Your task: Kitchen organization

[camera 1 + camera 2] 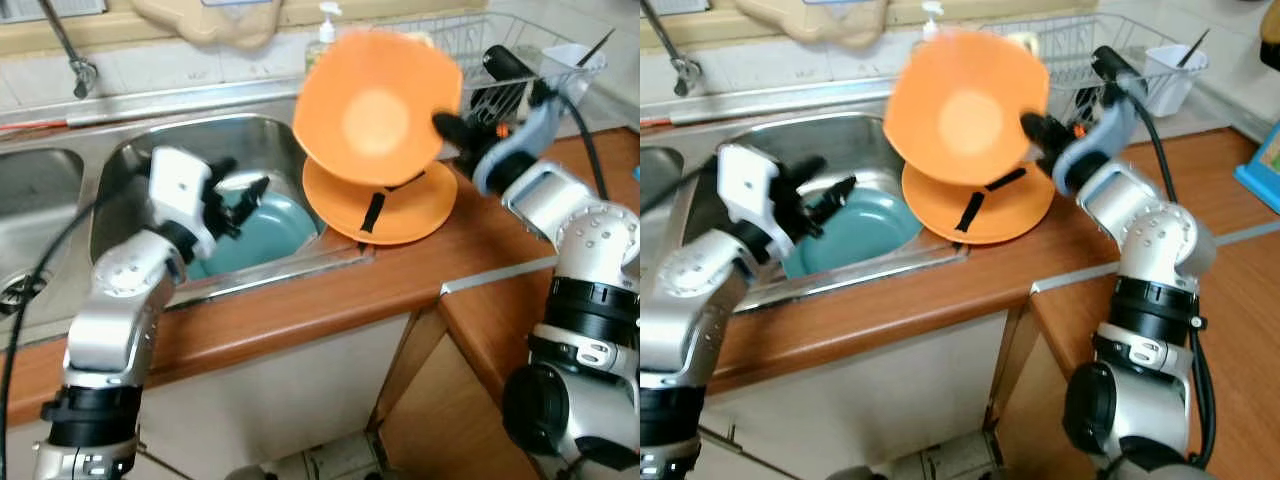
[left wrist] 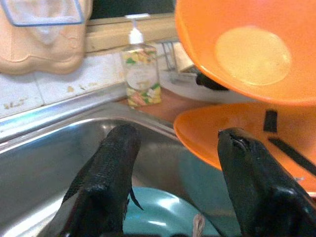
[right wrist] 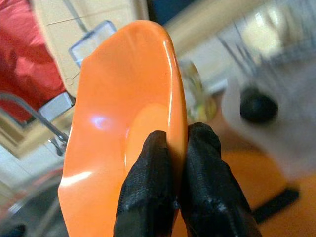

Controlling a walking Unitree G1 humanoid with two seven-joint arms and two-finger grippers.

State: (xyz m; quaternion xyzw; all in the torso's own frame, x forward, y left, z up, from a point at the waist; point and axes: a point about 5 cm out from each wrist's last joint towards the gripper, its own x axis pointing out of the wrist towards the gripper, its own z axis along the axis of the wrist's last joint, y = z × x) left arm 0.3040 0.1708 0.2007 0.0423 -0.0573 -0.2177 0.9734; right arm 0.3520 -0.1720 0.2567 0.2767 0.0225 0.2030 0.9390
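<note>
The right claw [image 3: 170,148] is clenched on the rim of an orange bowl [image 1: 375,110], holding it tilted in the air with its hollow facing the camera, directly above an orange plate [image 1: 400,205] that rests on the wooden surface [image 1: 300,310] at the sink's edge. The bowl looks like thin plastic: light, stiff enough to hang from one edge pinch, probably slick, and not fragile; the rim is the sensible place to take it, since the walls are too wide to span. The left claw [image 2: 173,168] is released, fingers spread, hovering over the steel sink [image 1: 130,170] with a teal plate [image 1: 275,235] just below it. Count: one orange bowl, one orange plate, one teal plate. A soap bottle [image 2: 140,74] stands beyond the left claw, and a wire dish rack [image 1: 500,50] lies behind the right claw.
</note>
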